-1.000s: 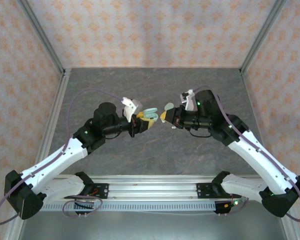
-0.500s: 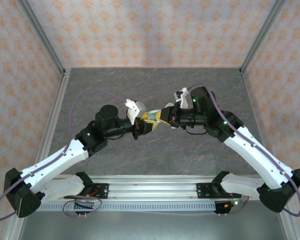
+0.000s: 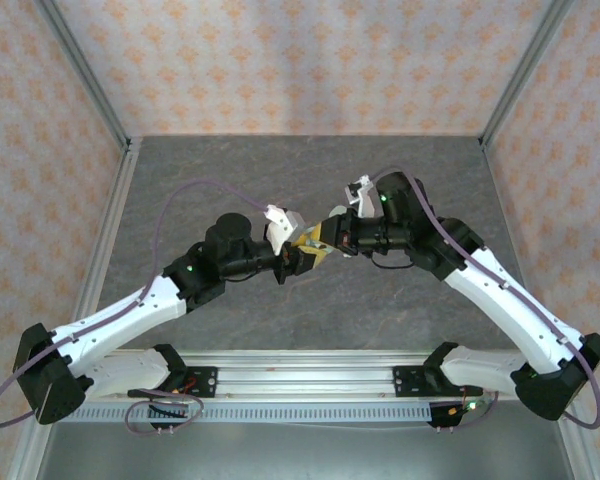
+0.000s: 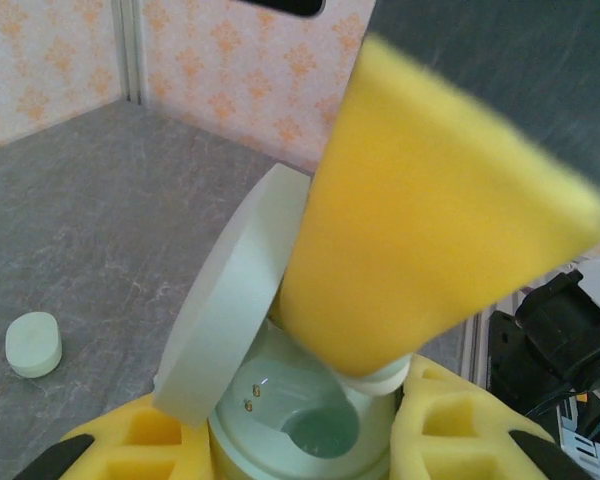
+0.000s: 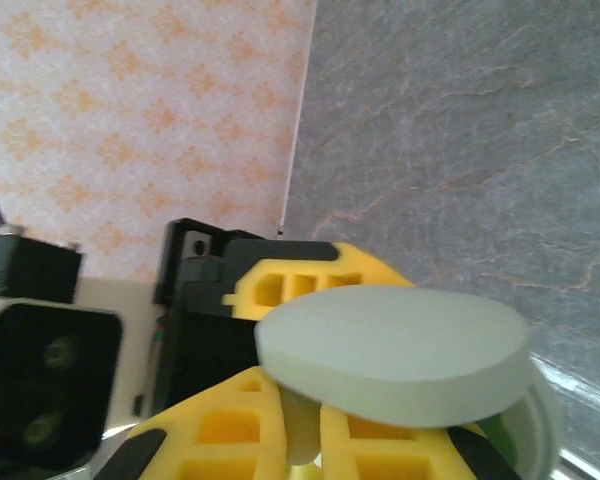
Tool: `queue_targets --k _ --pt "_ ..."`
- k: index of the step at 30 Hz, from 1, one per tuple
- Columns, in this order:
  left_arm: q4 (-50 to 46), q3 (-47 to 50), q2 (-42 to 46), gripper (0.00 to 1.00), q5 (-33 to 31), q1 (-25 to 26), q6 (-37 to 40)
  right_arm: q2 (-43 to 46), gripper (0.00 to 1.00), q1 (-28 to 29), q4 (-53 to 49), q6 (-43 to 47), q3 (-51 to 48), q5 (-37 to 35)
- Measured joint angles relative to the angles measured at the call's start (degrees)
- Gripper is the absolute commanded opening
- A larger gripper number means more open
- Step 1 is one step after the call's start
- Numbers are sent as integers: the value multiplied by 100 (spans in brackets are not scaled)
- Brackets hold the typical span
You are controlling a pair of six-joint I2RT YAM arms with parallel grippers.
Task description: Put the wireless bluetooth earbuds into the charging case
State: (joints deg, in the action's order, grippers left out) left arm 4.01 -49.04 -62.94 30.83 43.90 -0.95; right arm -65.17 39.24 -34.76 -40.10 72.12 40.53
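The pale mint charging case stands open between the yellow pads of my left gripper, which is shut on its base. Its lid tilts up to the left, and one round socket is empty. My right gripper is shut on a whitish earbud. In the left wrist view that earbud's tip touches the case's right rim under a yellow right finger. In the top view the left gripper and the right gripper meet mid-table. Another earbud lies on the table.
The grey stone-patterned table is walled by patterned panels and aluminium posts. The case lid hangs close over my right fingers, with the left gripper's black body just behind. An aluminium rail runs along the near edge.
Both grippers have come together: the right one moved left with its earbud onto the open case, while the left arm carried the case a little right and nearer.
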Motion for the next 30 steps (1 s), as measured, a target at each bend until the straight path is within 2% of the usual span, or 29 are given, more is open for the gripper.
queue_targets --k 30 --pt "-317 -203 0 15 -131 0 254 -197 15 74 127 297 90 -179"
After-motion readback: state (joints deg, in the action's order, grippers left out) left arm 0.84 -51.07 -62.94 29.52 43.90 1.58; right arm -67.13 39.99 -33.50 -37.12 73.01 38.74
